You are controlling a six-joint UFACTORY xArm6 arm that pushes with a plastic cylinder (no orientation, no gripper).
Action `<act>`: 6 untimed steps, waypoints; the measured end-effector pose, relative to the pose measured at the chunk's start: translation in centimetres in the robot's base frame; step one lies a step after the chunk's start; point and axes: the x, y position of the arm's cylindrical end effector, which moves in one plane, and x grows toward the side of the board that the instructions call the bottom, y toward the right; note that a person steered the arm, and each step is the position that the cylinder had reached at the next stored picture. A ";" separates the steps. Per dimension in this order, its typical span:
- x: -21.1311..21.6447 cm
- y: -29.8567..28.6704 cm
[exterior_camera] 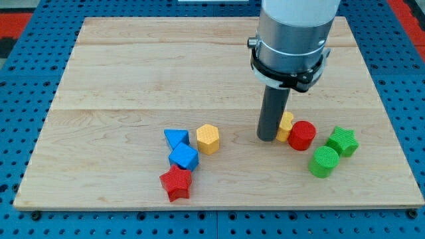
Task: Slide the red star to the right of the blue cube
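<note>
The red star (176, 183) lies near the board's bottom edge, left of centre. The blue cube (183, 157) touches it just above and slightly to the right. A blue triangular block (176, 138) sits against the cube's top left. My tip (268, 137) rests on the board well to the right of these, about 130 px right of the cube. It stands against the left side of a yellow block (287, 126), which is partly hidden behind the rod.
A yellow hexagon (208, 139) sits right of the blue triangle. A red cylinder (302, 135) touches the hidden yellow block. A green star (342, 141) and a green cylinder (324, 162) lie at the right. The wooden board (133, 66) ends near the bottom.
</note>
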 end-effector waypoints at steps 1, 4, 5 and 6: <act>-1.7 -4.4; 6.3 -19.4; 12.3 -19.2; 11.9 -13.5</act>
